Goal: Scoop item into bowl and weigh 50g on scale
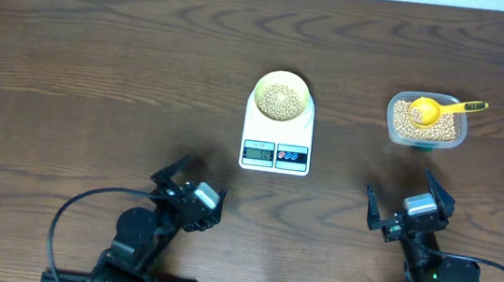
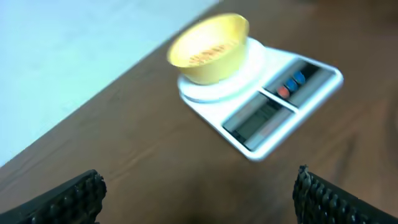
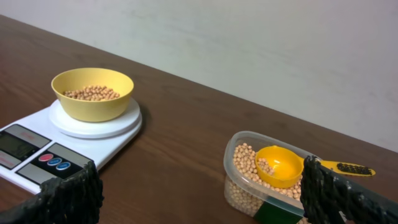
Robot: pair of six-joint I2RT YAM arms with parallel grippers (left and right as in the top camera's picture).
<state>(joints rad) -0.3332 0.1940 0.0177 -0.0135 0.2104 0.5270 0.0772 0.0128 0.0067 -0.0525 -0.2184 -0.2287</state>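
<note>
Overhead view: the white scale [image 1: 276,148] sits about midway between the left and right edges of the dark wooden table [image 1: 102,50], with its display and buttons facing the near edge. The reading is 50. The pale-yellow bowl [image 1: 282,97] stands on the scale's round platform, with a layer of tan beans [image 1: 281,101] inside it.

Toward the right edge, well apart from the scale, is a clear plastic tub [image 1: 425,124] with more beans in it. A yellow scoop [image 1: 427,110] rests in the tub, cup up, on the beans. Its handle crosses the rim and points toward the right edge.

The left gripper [image 1: 168,181] hovers near the near edge, jaws spread wide and holding nothing. The right gripper [image 1: 403,191] hovers on the near side of the tub, jaws likewise apart and empty. Neither touches the scale, bowl or tub.
</note>
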